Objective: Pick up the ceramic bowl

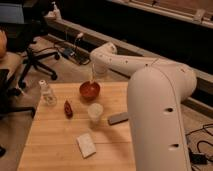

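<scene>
The ceramic bowl [90,90] is small, round and glossy reddish-brown, and it sits on the wooden table [55,145] near its far edge. My gripper [92,77] hangs from the white arm [150,85] just above the bowl's far rim. The bowl rests on the table.
A white cup [95,111] stands just in front of the bowl. A small dark-red bottle-like object [68,109] is to its left and a clear bottle [47,93] stands at the table's left edge. A white packet [86,145] and a dark flat object [118,118] lie nearer. Office chairs [35,55] stand beyond on the left.
</scene>
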Controlling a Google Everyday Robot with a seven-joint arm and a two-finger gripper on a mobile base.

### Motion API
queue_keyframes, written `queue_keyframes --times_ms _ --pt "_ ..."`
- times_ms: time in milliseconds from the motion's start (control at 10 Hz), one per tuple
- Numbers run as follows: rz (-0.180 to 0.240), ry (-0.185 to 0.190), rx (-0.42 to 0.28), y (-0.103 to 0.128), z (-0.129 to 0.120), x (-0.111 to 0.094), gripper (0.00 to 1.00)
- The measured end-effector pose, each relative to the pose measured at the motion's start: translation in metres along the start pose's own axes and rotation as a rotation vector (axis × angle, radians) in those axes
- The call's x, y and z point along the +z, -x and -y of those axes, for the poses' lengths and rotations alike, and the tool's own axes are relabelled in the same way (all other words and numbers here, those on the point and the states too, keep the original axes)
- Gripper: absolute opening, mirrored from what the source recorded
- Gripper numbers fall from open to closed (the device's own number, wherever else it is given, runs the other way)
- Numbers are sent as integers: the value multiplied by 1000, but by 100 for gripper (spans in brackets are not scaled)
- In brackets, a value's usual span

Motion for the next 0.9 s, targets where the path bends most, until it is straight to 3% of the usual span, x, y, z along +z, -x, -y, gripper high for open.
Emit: queue_keyframes --times_ms 700,800,900 --pt "-106 54 24 -7 3 66 65" --pt "-115 55 29 -8 6 71 62" --pt "-126 64 38 -9 8 78 48"
